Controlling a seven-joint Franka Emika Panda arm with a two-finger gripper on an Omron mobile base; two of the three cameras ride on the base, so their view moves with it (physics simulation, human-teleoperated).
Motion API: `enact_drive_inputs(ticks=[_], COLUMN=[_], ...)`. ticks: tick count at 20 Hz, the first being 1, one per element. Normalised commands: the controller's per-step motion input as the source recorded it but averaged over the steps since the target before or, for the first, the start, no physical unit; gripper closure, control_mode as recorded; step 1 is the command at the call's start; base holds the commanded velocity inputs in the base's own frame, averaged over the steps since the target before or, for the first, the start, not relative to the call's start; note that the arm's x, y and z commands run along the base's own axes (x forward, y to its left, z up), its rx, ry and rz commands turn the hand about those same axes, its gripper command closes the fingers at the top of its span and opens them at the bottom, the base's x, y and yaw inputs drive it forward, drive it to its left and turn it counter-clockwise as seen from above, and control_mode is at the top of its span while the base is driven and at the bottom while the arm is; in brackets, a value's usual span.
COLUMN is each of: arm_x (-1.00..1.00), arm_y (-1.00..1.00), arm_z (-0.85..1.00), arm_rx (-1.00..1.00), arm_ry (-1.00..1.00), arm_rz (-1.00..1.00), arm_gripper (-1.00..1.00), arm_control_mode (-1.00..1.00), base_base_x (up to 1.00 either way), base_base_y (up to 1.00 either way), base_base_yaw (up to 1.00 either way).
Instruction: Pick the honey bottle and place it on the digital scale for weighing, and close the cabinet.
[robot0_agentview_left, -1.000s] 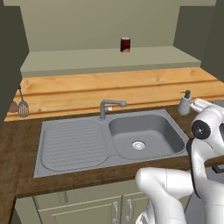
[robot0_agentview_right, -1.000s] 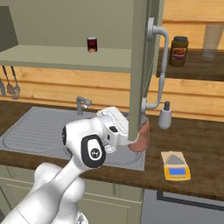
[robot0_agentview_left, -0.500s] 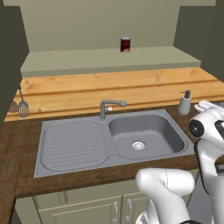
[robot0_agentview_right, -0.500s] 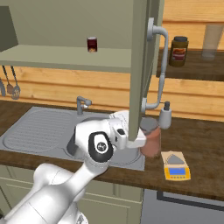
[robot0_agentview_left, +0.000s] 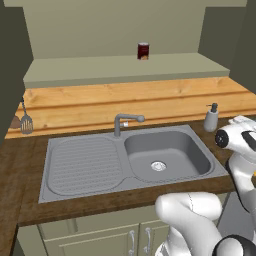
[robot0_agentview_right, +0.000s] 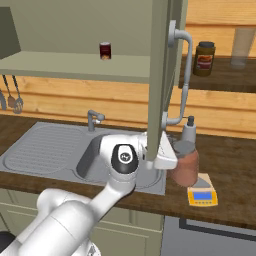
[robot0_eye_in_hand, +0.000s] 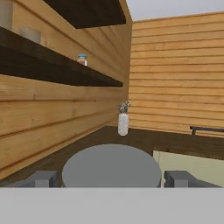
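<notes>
The honey bottle (robot0_agentview_right: 186, 167), a clear jar of reddish-brown contents with a grey lid, hangs upright just left of the digital scale (robot0_agentview_right: 202, 194), low over the counter. My gripper (robot0_agentview_right: 171, 161) is shut on the bottle from the left. In the hand view the jar's grey lid (robot0_eye_in_hand: 111, 168) sits between my two fingertips (robot0_eye_in_hand: 42, 178). The tan scale lies at the counter's front edge. The olive-green cabinet stands open, its right door (robot0_agentview_right: 162, 75) edge-on just in front of my hand, handle (robot0_agentview_right: 184, 75) facing right. Its open shelf (robot0_agentview_left: 125, 67) also shows in the left base view.
A small dark red can (robot0_agentview_right: 105, 50) stands on the cabinet shelf. A white soap dispenser (robot0_agentview_right: 189, 131) stands behind the bottle. The steel sink (robot0_agentview_left: 165, 155) and faucet (robot0_agentview_left: 125, 122) lie to the left. A dark jar (robot0_agentview_right: 204, 58) sits on the wooden shelf at the right.
My arm has carried the honey bottle to the right and slightly down, from beside the sink's edge to next to the scale. The cabinet door has not moved.
</notes>
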Motion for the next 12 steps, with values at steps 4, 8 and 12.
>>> enact_drive_inputs(ticks=[4,8,12], arm_x=[0.04,0.10,0.02], arm_y=[-0.15,-0.15,-0.12], arm_z=[-0.02,-0.01,-0.02], arm_rx=[0.00,0.00,0.01], arm_ry=[0.01,0.00,0.00], arm_rz=[0.00,0.00,0.02], arm_gripper=[1.00,1.00,1.00], arm_control_mode=[-1.00,-1.00,-1.00], base_base_x=[0.00,0.00,0.00], base_base_y=[0.00,0.00,0.00], base_base_yaw=[0.00,0.00,0.00])
